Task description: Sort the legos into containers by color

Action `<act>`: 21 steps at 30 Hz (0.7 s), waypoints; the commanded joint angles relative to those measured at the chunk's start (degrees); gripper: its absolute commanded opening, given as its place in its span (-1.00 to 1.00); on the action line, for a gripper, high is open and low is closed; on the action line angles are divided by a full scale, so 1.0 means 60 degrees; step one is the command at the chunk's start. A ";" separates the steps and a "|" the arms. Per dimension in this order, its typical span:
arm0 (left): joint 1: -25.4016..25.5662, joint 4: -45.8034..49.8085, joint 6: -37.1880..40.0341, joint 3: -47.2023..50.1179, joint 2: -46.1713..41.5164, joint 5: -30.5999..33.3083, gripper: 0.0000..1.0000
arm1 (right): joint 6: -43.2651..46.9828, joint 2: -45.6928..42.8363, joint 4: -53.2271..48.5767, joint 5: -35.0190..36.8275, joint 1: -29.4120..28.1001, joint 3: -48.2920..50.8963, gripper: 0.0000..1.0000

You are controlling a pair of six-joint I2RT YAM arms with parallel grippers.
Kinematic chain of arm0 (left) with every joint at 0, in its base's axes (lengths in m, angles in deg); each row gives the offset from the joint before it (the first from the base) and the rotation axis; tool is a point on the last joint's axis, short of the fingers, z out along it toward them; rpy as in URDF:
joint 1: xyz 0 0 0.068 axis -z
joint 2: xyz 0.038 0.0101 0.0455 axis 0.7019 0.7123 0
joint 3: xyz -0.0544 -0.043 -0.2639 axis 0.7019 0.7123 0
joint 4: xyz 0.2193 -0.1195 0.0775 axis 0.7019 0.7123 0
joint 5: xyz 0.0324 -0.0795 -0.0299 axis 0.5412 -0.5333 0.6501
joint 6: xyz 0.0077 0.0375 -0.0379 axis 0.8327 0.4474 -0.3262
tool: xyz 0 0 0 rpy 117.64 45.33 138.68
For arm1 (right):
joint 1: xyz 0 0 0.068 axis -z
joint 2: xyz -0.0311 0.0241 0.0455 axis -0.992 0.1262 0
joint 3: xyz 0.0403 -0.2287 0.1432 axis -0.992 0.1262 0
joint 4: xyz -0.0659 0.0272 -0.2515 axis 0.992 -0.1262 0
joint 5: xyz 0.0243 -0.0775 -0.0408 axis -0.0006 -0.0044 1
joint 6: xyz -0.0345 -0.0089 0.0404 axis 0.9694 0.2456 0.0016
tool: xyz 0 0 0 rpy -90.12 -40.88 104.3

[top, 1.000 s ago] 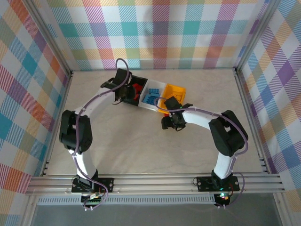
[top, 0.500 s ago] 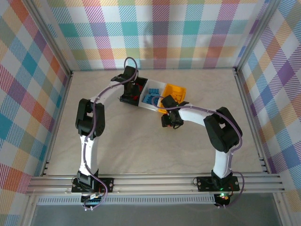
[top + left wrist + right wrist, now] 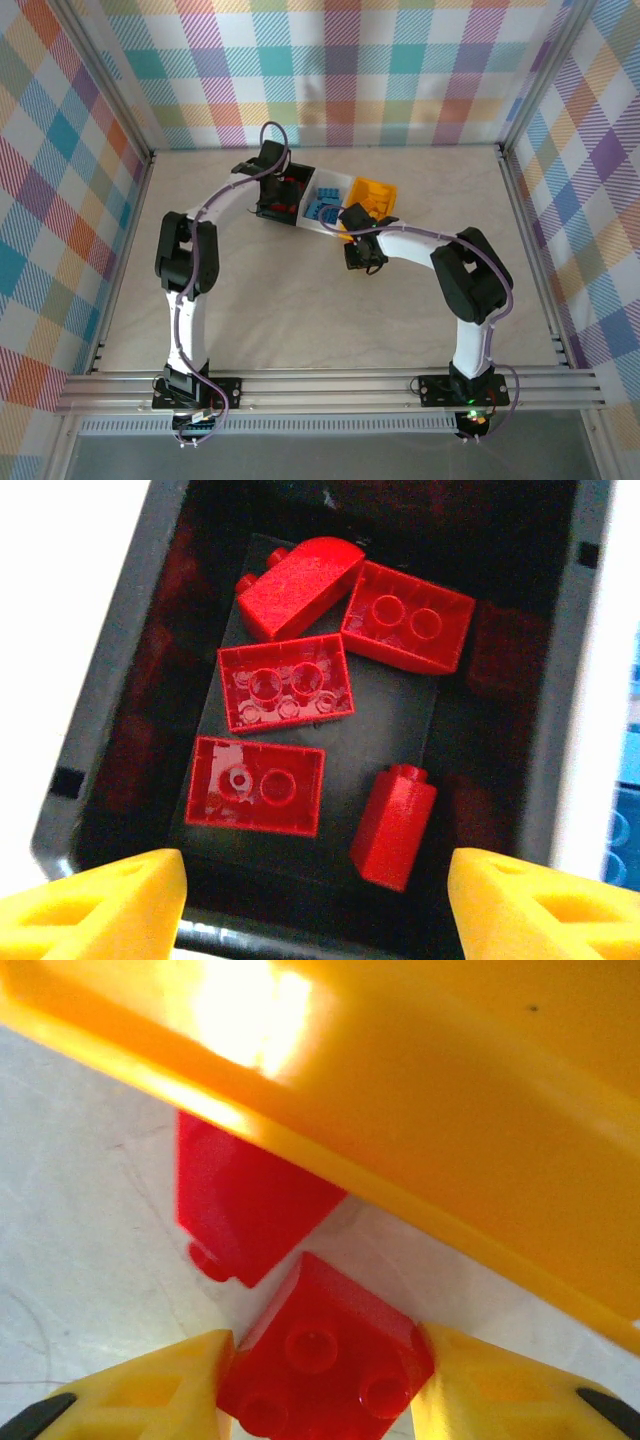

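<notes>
Pinching a red brick [image 3: 320, 1345] just outside the near wall of the yellow-orange bin [image 3: 450, 1110], the right gripper [image 3: 325, 1392] leaves little room beside a red sloped brick [image 3: 245, 1200] there; two bins away, the left gripper [image 3: 320, 905] hangs wide-fingered over the black bin [image 3: 105, 695].

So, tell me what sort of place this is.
Most likely a robot lab test cell: aluminium rails frame it, plaid cloth walls close three sides, and two arms are bolted by a tabletop holding three bins.

Table [image 3: 280, 300] is viewed steeply from above its near edge. Left wrist view is held close above black bin [image 3: 108, 680], right wrist view against yellow bin [image 3: 450, 1090]; both bins recur overhead.
</notes>
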 commanded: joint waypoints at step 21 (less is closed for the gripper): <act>-0.0135 0.0212 -0.1967 0.5021 -0.6570 0.0571 0.67 | 0.0765 0.0632 -0.1418 -0.1006 -0.0680 -0.5030 -0.11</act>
